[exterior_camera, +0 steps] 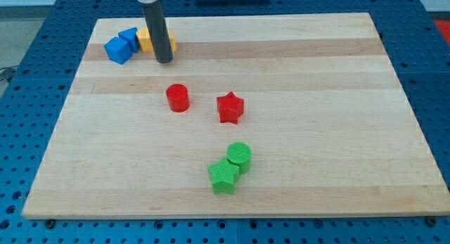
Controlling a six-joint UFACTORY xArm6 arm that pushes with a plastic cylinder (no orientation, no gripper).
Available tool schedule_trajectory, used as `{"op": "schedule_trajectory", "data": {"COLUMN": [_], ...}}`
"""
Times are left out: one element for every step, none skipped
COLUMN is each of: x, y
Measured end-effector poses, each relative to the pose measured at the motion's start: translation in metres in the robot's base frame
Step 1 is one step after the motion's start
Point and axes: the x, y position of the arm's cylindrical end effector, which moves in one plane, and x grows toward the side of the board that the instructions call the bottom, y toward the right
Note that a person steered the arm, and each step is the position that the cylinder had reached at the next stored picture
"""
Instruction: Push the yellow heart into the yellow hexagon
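Two yellow blocks lie near the board's top left, partly hidden behind my rod. One (144, 39) shows on the rod's left and the other (171, 41) as a sliver on its right. I cannot tell which is the heart and which the hexagon, nor whether they touch. My tip (163, 60) rests on the board just below them, at their near edge.
Two blue blocks (118, 50) (129, 36) sit just left of the yellow ones, touching each other. A red cylinder (178, 97) and a red star (229, 107) lie mid-board. A green cylinder (239, 155) touches a green star (223, 176) lower down. The wooden board's (337, 131) top edge is close behind the yellow blocks.
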Motion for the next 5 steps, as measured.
{"op": "schedule_trajectory", "data": {"x": [0.013,-0.038,-0.055,-0.056,-0.056], "y": [0.031,0.043,0.043,0.043,0.04]}}
